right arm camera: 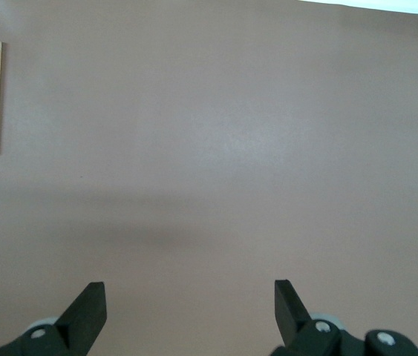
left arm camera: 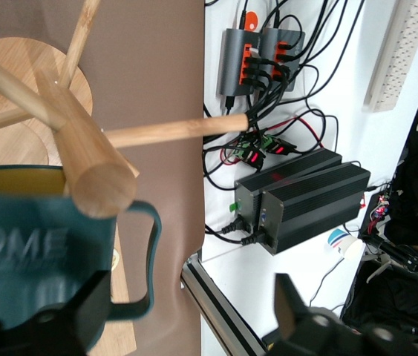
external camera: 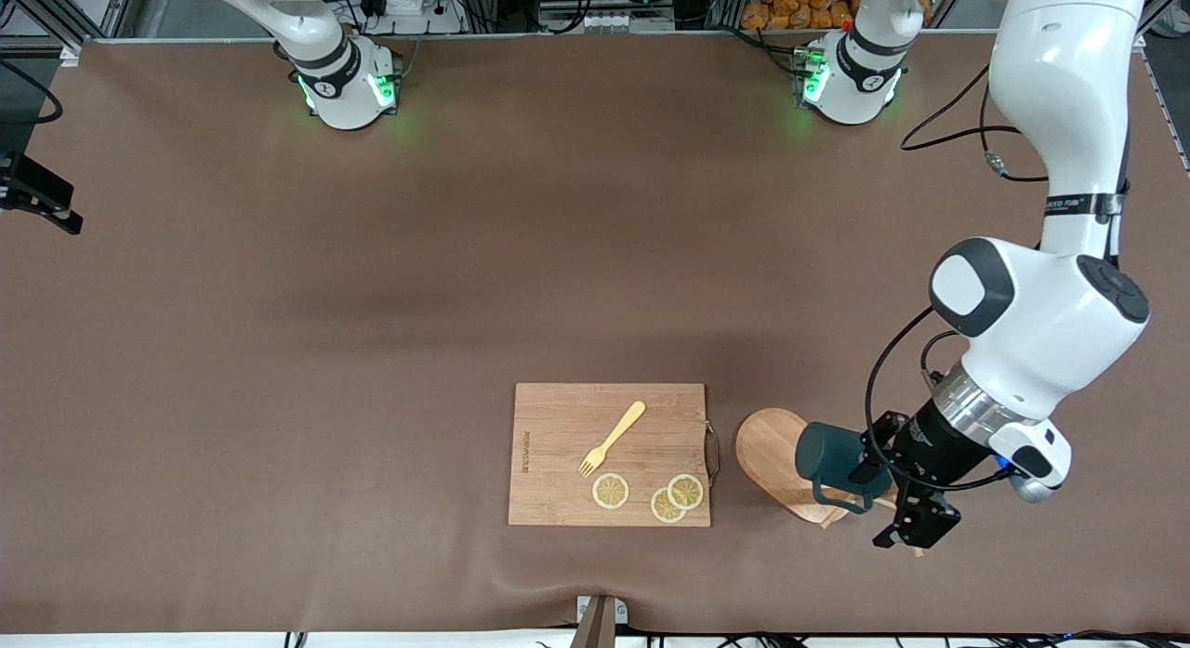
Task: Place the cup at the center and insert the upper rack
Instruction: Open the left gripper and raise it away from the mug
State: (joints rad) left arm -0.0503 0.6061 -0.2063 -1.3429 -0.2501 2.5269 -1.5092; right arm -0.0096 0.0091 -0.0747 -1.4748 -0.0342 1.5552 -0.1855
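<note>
One cup [external camera: 830, 455], three lemon slices [external camera: 611, 491]

We see the dark teal cup [external camera: 830, 455], ribbed, mustard-yellow inside, white "HOME" lettering, hanging on the light wooden mug tree [external camera: 779, 457]. Its loop handle hangs free. The tree's oval base rests on the table near the front edge, toward the left arm's end.

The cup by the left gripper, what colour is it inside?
Mustard yellow inside the dark teal cup, best seen in the left wrist view.
</note>
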